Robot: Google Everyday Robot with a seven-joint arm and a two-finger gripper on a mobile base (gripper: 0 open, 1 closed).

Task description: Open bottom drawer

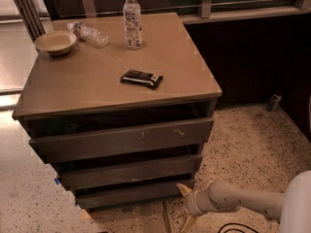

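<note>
The bottom drawer (131,193) is the narrowest dark grey-brown slab front, lowest of three on the cabinet, and stands slightly out from the body. Above it are the mid-sized front (129,171) and the widest front with pale scratches (121,140). My gripper (186,205) is low near the floor, just right of the bottom drawer's right end. One pale finger (183,189) points up by that corner and the other (187,223) points down toward the floor, so the fingers are spread apart with nothing between them.
On the cabinet top (97,76) lie a dark snack bar (141,78), an upright water bottle (132,21), a fallen bottle (90,33) and a bowl (55,42). Speckled floor (243,149) lies to the right. A dark wall (252,57) stands behind. A black cable (233,227) trails under my arm.
</note>
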